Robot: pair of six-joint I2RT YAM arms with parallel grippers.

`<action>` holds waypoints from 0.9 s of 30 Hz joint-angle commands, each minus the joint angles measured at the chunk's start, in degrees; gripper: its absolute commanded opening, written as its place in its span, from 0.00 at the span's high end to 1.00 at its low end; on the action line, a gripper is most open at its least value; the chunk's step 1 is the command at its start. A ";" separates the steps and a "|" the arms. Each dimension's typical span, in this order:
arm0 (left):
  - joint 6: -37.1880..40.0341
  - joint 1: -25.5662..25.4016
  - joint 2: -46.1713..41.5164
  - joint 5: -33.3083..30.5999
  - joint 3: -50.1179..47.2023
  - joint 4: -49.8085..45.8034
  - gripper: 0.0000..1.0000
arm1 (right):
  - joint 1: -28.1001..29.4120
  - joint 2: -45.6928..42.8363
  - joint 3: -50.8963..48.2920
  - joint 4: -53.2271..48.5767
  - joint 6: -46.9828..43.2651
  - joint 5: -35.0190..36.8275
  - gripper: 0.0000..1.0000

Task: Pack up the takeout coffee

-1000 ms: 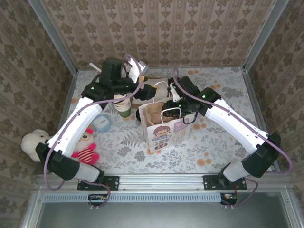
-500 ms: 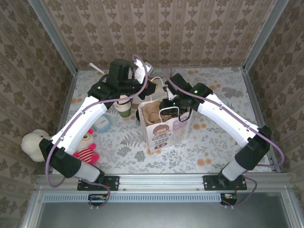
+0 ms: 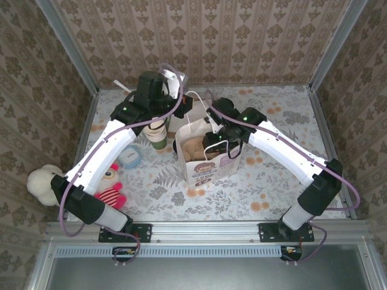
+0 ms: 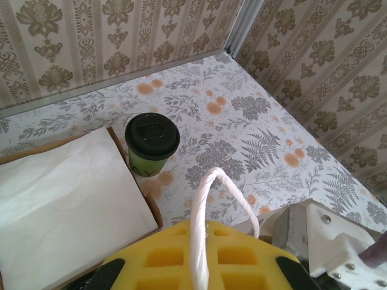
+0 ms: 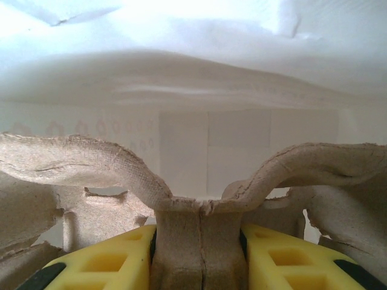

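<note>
Takeout coffee (image 4: 152, 144) beside illegibly printed bag (image 3: 204, 171)

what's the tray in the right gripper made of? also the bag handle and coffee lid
Tray: looks like moulded pulp, matte tan, fibrous surface with ragged edges.
Bag handle: white twisted cord, probably paper; the spiral strands show.
Coffee lid: likely plastic, black with a slight sheen and moulded ridges.

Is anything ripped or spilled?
Nothing spilled: the takeout coffee stands upright, lid on. The cardboard cup carrier, pinched by the right gripper inside the paper bag, has ragged, torn-looking edges.
</note>
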 commanded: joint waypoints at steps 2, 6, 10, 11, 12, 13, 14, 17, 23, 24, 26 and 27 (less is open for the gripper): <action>-2.32 -0.08 -1.19 -0.18 -1.69 4.65 1.00 | 0.31 2.20 1.51 -5.27 -2.22 -3.40 0.62; -1.86 -0.08 -1.08 0.36 -1.58 5.24 1.00 | 0.31 4.62 2.49 -6.82 -2.86 -4.84 0.62; -1.62 -0.08 -0.90 1.35 -1.65 6.07 1.00 | 0.30 6.55 3.76 -7.90 -2.94 -5.79 0.61; -1.52 -0.06 -0.87 1.65 -1.58 6.23 1.00 | 0.30 6.92 4.01 -8.10 -2.78 -5.78 0.61; -1.40 -0.08 -0.85 2.34 -1.65 6.45 1.00 | 0.27 7.36 4.30 -8.15 -2.55 -5.63 0.61; -1.21 -0.06 -0.81 3.32 -1.76 6.85 1.00 | 0.30 7.83 4.56 -8.17 -2.24 -5.52 0.61; -0.89 -0.08 -0.90 4.25 -1.92 7.10 1.00 | 0.31 8.12 4.83 -8.10 -1.92 -5.44 0.61; 1.14 -0.08 -1.79 6.48 -2.54 6.98 0.95 | 0.27 9.13 5.47 -7.91 -0.56 -5.57 0.62; 7.68 1.21 -9.17 10.25 -7.42 7.02 0.52 | 0.31 9.70 5.55 -7.82 0.51 -6.23 0.62; 8.77 1.45 -11.08 10.47 -9.00 7.42 0.46 | 0.31 9.70 5.56 -7.74 0.62 -6.22 0.62; 10.52 1.83 -14.81 11.20 -12.65 8.66 0.37 | 0.28 9.70 5.55 -7.69 0.75 -6.31 0.62; 11.23 2.00 -16.76 11.75 -14.53 9.64 0.33 | 0.31 9.69 5.65 -7.65 0.79 -6.35 0.62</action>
